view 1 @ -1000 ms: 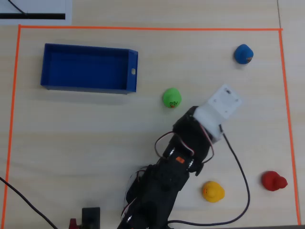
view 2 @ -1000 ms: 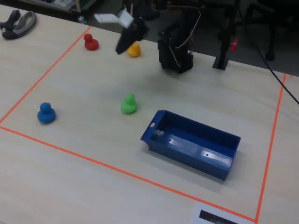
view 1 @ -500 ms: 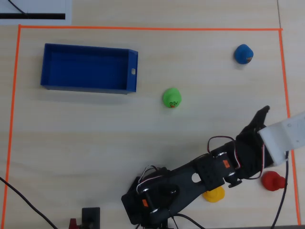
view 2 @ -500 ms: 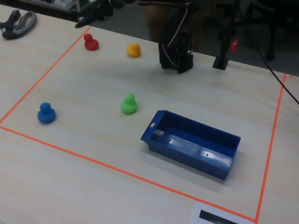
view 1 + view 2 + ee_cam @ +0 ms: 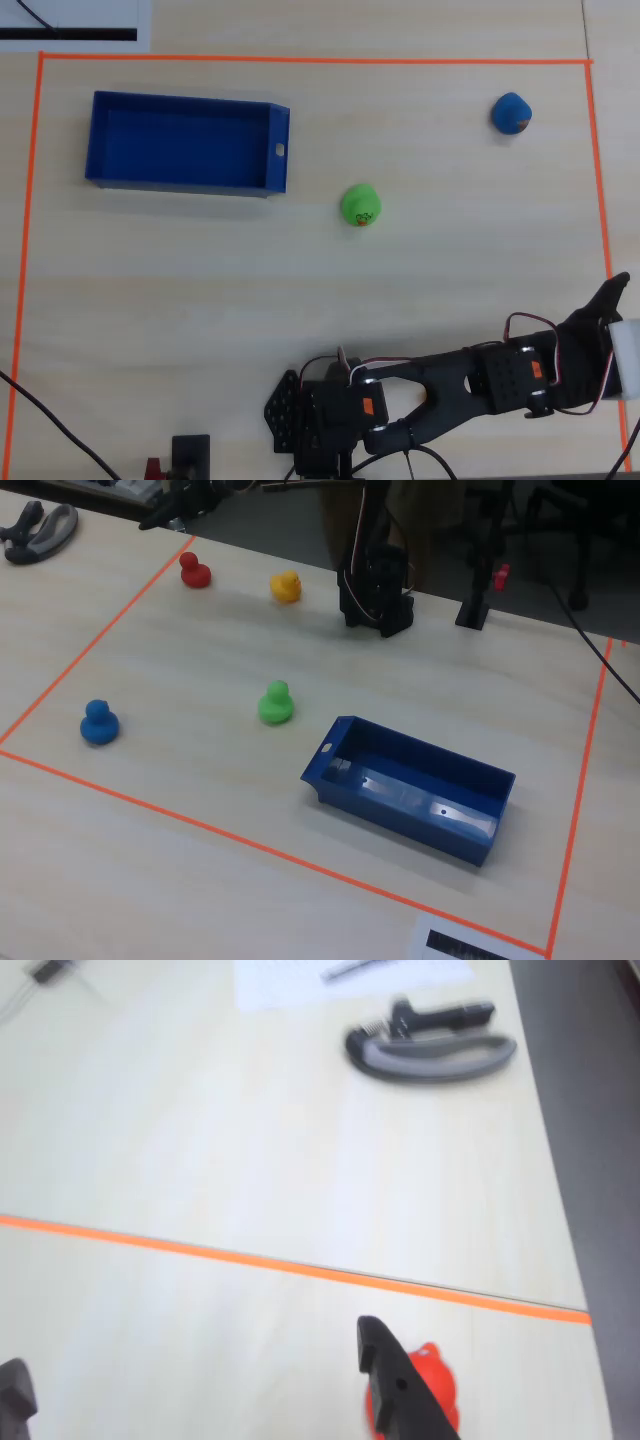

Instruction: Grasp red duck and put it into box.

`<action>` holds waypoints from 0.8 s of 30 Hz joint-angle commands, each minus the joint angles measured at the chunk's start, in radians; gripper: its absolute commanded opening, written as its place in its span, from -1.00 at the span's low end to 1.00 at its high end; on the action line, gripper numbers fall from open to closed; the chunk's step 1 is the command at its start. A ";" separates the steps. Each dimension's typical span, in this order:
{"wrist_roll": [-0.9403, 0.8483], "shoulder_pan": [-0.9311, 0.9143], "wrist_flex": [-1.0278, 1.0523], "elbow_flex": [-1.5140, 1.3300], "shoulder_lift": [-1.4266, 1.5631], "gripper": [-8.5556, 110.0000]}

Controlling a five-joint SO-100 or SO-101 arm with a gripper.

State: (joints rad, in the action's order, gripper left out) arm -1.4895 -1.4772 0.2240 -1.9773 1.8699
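Note:
The red duck (image 5: 194, 571) stands near the orange tape in the fixed view's far left corner. In the wrist view the red duck (image 5: 438, 1392) sits just outside my right finger (image 5: 395, 1390), partly hidden by it. My gripper (image 5: 190, 1352) is wide open and empty, with bare table between the jaws. In the overhead view the gripper (image 5: 612, 300) reaches the right tape edge, and the red duck is hidden there. The blue box (image 5: 180, 185) lies far off at the upper left; in the fixed view the box (image 5: 395, 815) is at front right and empty.
A green duck (image 5: 360, 205), a blue duck (image 5: 511, 112) and a yellow duck (image 5: 286, 586) stand on the table. Orange tape (image 5: 250, 1258) marks the work area. A grey hand tool (image 5: 430, 1045) lies beyond the tape. The arm base (image 5: 378, 590) stands at the back.

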 commanded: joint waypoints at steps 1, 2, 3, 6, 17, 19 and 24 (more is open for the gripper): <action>-0.028 -0.037 -0.058 0.077 -0.054 -0.13; -0.041 -0.049 -0.075 0.081 -0.078 -0.13; -0.049 -0.063 -0.100 0.083 -0.101 -0.13; -0.061 -0.103 -0.127 0.124 -0.172 -0.13; -0.087 -0.179 -0.190 0.213 -0.351 -0.12; -0.101 -0.184 -0.206 0.202 -0.368 -0.12; -0.155 -0.206 -0.252 0.130 -0.393 -0.13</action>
State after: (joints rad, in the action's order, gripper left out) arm -1.6137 -1.6674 0.0123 -1.8362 1.4742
